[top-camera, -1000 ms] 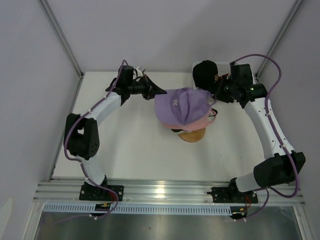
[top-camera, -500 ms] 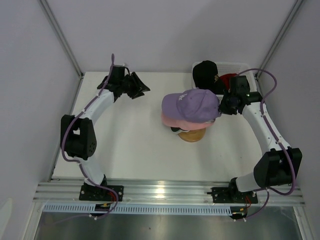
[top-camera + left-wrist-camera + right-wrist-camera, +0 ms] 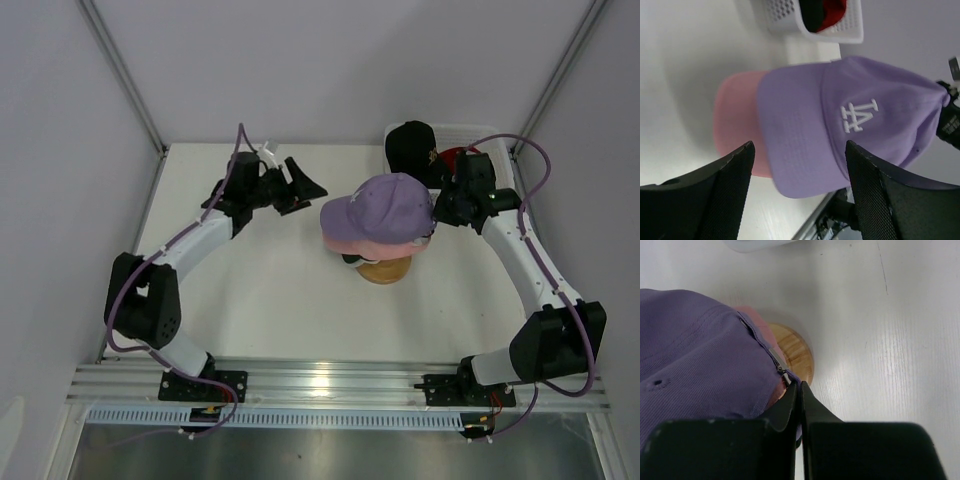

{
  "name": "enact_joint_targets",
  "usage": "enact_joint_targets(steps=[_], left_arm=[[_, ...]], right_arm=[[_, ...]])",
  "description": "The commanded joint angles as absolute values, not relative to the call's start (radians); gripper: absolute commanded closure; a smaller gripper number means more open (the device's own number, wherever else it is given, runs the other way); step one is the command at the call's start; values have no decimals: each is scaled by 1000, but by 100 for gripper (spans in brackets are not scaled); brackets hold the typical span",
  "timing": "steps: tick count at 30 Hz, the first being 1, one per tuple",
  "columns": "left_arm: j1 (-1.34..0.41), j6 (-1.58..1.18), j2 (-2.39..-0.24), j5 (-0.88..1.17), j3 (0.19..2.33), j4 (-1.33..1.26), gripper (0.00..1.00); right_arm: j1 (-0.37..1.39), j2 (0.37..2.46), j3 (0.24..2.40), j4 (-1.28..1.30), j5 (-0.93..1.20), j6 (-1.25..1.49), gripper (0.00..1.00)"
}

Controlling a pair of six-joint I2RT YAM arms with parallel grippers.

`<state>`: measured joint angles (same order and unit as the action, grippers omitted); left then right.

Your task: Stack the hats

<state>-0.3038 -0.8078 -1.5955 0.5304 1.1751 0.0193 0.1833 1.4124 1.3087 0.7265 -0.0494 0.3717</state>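
Observation:
A lavender hat with a white logo lies on top of a pink hat, both on the round wooden stand; the brims point left. My right gripper is shut on the lavender hat's back strap, above the stand. My left gripper stands open just left of the brims, touching nothing. In the left wrist view its fingers frame the lavender brim and the pink brim. A black hat and a red hat lie in the basket.
The white mesh basket stands at the back right corner, also in the left wrist view. A dark fabric edge shows under the pink hat. White walls close in the table on three sides.
My left gripper has let go of the lavender brim, opened, drawn back and come in again toward the brims. The lavender hat has turned and settled onto the pink one, held by my right gripper.

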Motion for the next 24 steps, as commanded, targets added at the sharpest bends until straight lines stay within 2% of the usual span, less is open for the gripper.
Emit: enact_joint_targets(steps=[1,9,15,24], left_arm=[[-400,-891,-1577,534,1152,-113,24],[-466,-945,-1550,413,1069,-91,22],[-485,-874,-1483,253,1052,63,17],[-500,-1008,-1557,373,983,-191,19]], right_arm=[[184,1385,1299,684,-69,390,100],[184,1371,1275,687,-66,383,100],[184,1371,1256,675,-48,379,100],[189,1351,1226,654,-34,397,100]])
